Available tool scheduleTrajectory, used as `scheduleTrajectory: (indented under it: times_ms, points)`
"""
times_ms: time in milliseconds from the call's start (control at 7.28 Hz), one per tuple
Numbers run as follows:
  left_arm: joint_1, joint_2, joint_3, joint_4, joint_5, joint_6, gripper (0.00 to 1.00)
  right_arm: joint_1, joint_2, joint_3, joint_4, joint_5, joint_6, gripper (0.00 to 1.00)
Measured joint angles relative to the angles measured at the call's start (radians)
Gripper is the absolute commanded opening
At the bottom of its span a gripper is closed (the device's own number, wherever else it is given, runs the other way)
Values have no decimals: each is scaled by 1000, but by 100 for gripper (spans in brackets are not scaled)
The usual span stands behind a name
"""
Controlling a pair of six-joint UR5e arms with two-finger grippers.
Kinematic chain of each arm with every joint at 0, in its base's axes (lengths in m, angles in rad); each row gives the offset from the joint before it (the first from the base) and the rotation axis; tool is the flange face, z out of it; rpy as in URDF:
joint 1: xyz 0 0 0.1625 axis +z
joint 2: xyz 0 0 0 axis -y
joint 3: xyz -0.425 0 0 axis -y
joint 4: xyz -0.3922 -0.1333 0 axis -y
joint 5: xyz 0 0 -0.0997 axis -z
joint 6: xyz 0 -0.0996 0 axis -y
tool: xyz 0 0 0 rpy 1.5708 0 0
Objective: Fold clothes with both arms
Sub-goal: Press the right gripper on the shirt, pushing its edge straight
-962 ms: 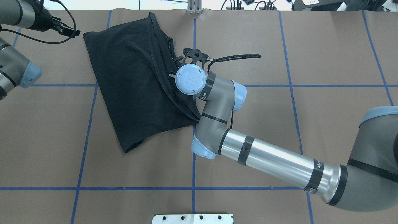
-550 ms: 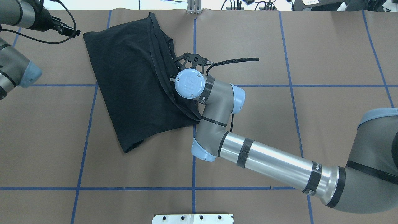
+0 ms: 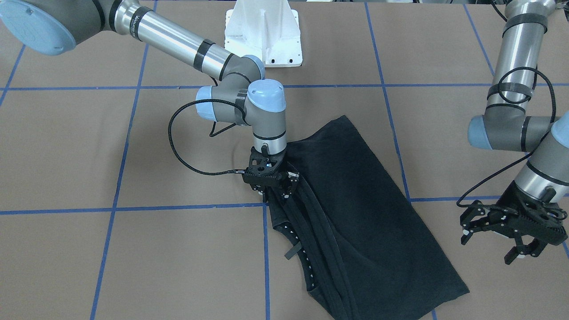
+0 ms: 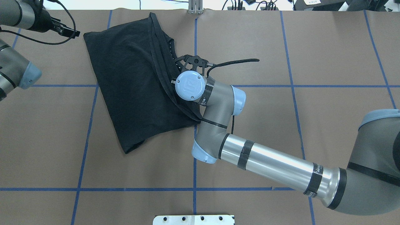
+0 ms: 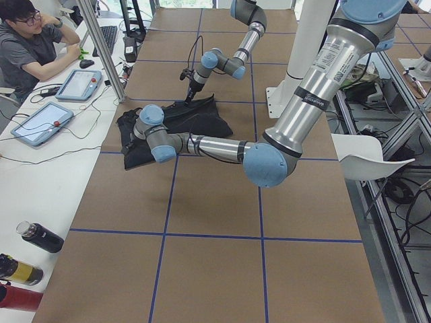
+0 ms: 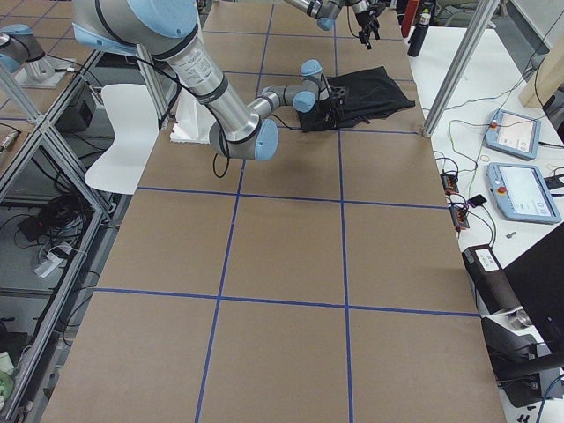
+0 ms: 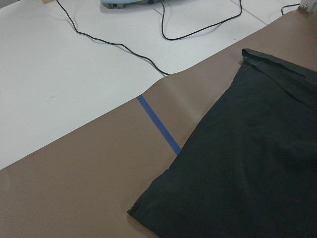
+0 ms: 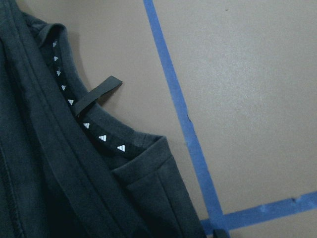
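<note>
The clothes are one black T-shirt (image 3: 369, 213) (image 4: 131, 84) lying folded and slanted on the brown table. Its collar (image 8: 94, 131), lined with small white triangles, sits at the edge nearest the right arm. My right gripper (image 3: 273, 192) (image 4: 193, 61) slants down at that layered edge beside the collar. It looks open, and its tips are partly hidden against the dark cloth. My left gripper (image 3: 493, 246) (image 4: 67, 29) hovers open just off the shirt's far corner (image 7: 148, 213), holding nothing. The printed front does not show.
Blue tape lines (image 4: 195, 156) grid the table. The white mounting block (image 3: 264, 31) (image 4: 193, 219) stands at the robot's side. Cables (image 7: 124, 44) run along the far edge. In the left view a person (image 5: 27, 40) sits by tablets (image 5: 81, 84), with bottles (image 5: 40, 237) near.
My right wrist and gripper have moved down a little. The left gripper has not moved. The shirt lies as before.
</note>
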Motion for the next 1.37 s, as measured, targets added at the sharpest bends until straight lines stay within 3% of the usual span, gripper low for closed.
scheduleTrajectory:
  times_ms: [824,1099,1374]
  points:
    - [1,4,0,-1,0,0,100,-9,0,44,-6,6,1,0]
    - [1,4,0,-1,0,0,100,-17,-115,221,-61,9,3,0]
    - [1,4,0,-1,0,0,100,-82,-202,442,-226,-23,27,0]
